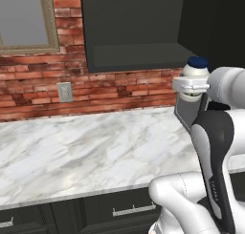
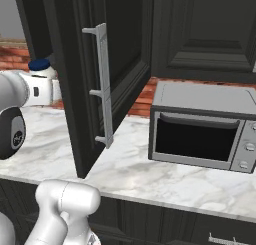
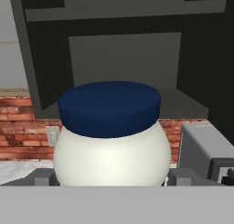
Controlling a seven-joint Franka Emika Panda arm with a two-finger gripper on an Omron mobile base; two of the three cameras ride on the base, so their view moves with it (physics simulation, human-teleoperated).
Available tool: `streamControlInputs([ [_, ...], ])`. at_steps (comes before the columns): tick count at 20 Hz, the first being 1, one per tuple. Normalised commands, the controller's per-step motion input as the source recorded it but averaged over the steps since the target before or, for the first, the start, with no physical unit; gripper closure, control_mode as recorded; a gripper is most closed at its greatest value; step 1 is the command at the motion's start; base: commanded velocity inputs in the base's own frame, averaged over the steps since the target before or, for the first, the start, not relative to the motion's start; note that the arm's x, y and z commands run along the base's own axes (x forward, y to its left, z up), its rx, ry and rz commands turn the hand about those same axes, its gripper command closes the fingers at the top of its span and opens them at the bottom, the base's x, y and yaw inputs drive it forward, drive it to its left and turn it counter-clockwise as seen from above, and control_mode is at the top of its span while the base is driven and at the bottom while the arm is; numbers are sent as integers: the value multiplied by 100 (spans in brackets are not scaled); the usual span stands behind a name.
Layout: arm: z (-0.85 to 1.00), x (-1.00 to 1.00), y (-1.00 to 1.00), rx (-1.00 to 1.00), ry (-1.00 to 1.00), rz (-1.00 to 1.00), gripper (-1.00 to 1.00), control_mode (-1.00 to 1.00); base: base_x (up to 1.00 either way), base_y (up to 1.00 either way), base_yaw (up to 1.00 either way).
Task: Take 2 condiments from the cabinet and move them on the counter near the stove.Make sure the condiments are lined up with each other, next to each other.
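A white jar with a dark blue lid [image 3: 111, 141] sits between my gripper's [image 3: 112, 176] two fingers, which press on its sides. I see the jar [image 1: 195, 71] held in the air in front of the dark charcoal cabinet [image 1: 136, 32], at about the height of its recessed shelf and above the white marble counter [image 1: 86, 149]. The jar's lid [image 2: 40, 65] peeks out left of the open cabinet door [image 2: 97, 69]. What shows of the cabinet shelf [image 3: 183, 102] is bare. The grey-silver shaker and the stove are out of view.
A steel microwave [image 2: 200, 124] stands on the counter to the right, just below and behind the jar [image 1: 184, 111]. The open cabinet door juts out beside the arm. A brick wall with an outlet [image 1: 64, 91] and a window [image 1: 24, 18] lies left.
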Motion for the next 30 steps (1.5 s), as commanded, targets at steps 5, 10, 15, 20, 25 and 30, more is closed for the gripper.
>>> streamControlInputs([
  [5, -12, -25, 0, 0, 0, 0, 100, -100, 0, 0, 0],
  [10, -5, -7, 0, 0, 0, 0, 100, -100, 0, 0, 0],
  [15, 0, 0, 0, 0, 1, 0, 100, -100, 0, 0, 0],
  [20, 0, 0, 0, 0, 0, 0, 100, 100, -21, 0, 0],
  [25, 0, 0, 0, 0, 0, 0, 100, 100, -84, 22, 0],
  [30, 0, 0, 0, 0, 0, 0, 100, 100, -63, 69, 7],
])
